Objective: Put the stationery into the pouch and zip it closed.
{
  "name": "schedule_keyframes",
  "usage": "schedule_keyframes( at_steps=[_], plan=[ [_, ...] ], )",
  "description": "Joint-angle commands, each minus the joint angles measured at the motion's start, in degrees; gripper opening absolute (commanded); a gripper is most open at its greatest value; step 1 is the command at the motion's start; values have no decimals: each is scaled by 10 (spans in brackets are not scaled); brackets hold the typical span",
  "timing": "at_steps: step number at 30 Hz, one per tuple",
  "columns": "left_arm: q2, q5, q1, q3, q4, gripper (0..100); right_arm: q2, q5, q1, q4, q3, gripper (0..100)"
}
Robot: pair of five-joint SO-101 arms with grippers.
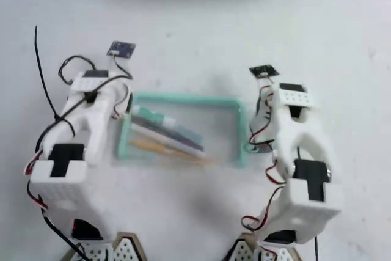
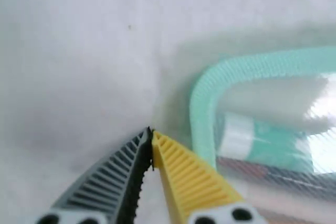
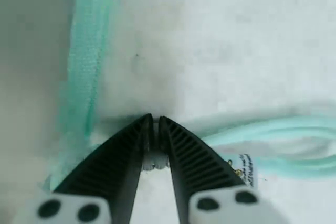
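Mint-edged pouch (image 1: 183, 98), one, holds maybe four pens (image 1: 166, 139); left claw (image 2: 151, 131) pressed together, right claw (image 3: 155, 121) pinching zip pull (image 3: 155, 162).

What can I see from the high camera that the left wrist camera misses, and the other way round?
From above: the whole clear, mint-edged rectangular pouch, several pens lying inside it, and both white arms, left and right, one at each end. Left wrist camera: that arm's claw close up, one grey finger and one yellow finger, tips shut together just beside the pouch's corner, white table behind. Both: the pouch's mint edge and a white-and-green pen inside it.
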Motion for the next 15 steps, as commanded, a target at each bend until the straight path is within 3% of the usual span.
schedule_keyframes(
  at_steps=[1, 5, 10, 15],
  plan=[
    [14, -2, 33, -47, 53, 24, -77, 2, 56, 1, -3, 17],
    [34, -3, 79, -54, 109, 24, -152, -36, 99, 4, 1, 17],
    [36, 1, 111, -53, 115, 24, -227, -49, 111, 25, 2, 16],
    [24, 2, 77, -76, 151, 23, -280, -46, 113, 52, 2, 16]
  ],
)
